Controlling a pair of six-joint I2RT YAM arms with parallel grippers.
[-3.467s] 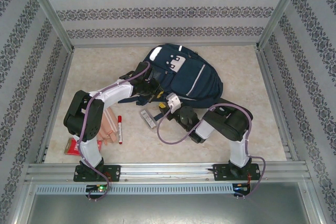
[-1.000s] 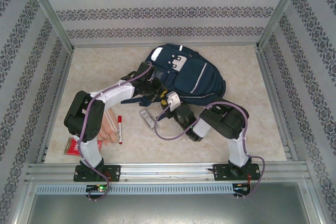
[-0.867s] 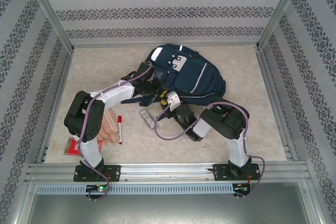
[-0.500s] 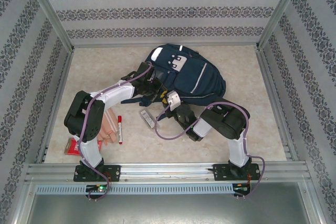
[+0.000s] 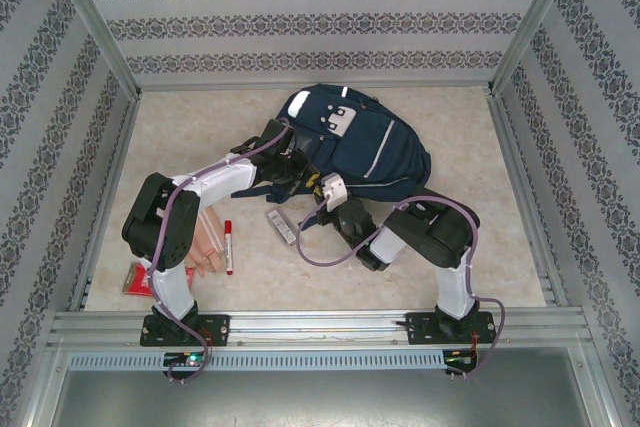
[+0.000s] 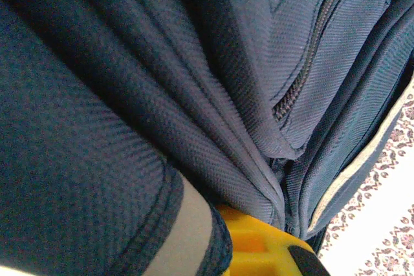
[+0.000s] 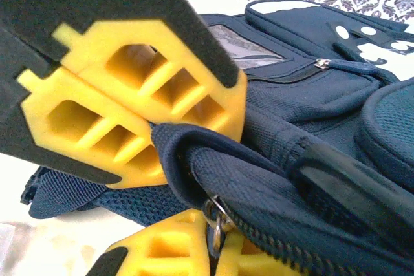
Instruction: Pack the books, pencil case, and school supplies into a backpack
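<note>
Now, L fingers [image 6: 259, 253] & R fingers [image 7: 136, 88] clenched on backpack [image 5: 375, 147] near edge, bare table [image 5: 500, 237] at right

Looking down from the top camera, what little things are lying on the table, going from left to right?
red packet → wooden pieces → marker → pencil case

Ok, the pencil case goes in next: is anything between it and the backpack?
Just the arms themselves: the left gripper and right gripper, holding the backpack by its near edge, sit between it and the pencil case.
</note>
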